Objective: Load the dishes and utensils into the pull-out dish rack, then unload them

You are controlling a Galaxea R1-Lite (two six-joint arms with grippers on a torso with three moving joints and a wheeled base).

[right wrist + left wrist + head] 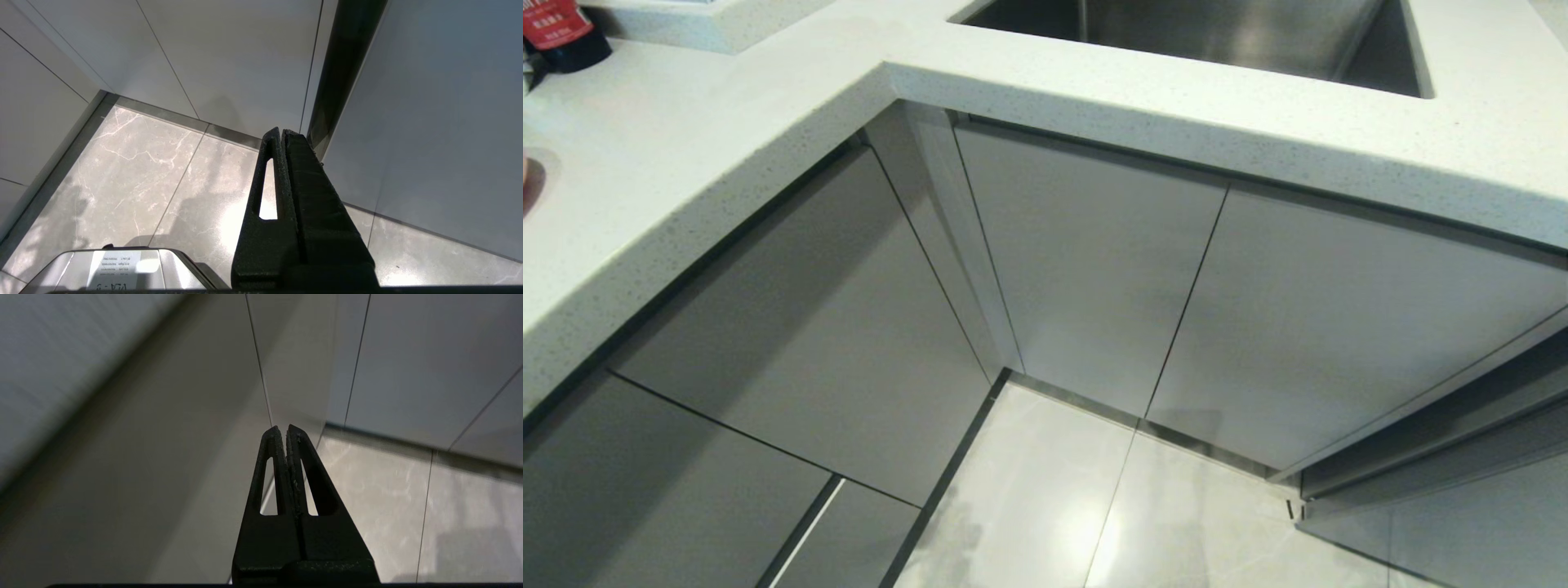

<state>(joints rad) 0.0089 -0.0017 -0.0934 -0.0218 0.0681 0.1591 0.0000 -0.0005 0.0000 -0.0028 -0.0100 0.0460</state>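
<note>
**Both grippers closed and empty at a cabinet corner**

From the head, a white speckled counter (768,106) wraps an inner corner. A steel sink (1217,33) is sunk into it at 12 to 1 o'clock. A red-labelled dark bottle (560,33) stands on the counter at 10 o'clock, and a sliver of something pinkish (529,184) shows at the 9 o'clock edge, too cropped to identify. Below the counter run flat grey cabinet fronts (1094,269), all flush and shut except one at the right, which is partly pulled open; no wire rack, dishes or utensils show in any view, so where they sit cannot be told. Glossy floor tiles (1094,506) fill the 6 o'clock area.

Neither arm appears in the head view. The left gripper (284,428) has its fingers pressed together on nothing, pointing at the seam where fronts meet near the floor. The right gripper (281,132) is likewise closed and empty, hanging above the tiles beside a dark gap between fronts, with a metal part of the robot base (118,265) under it.
</note>
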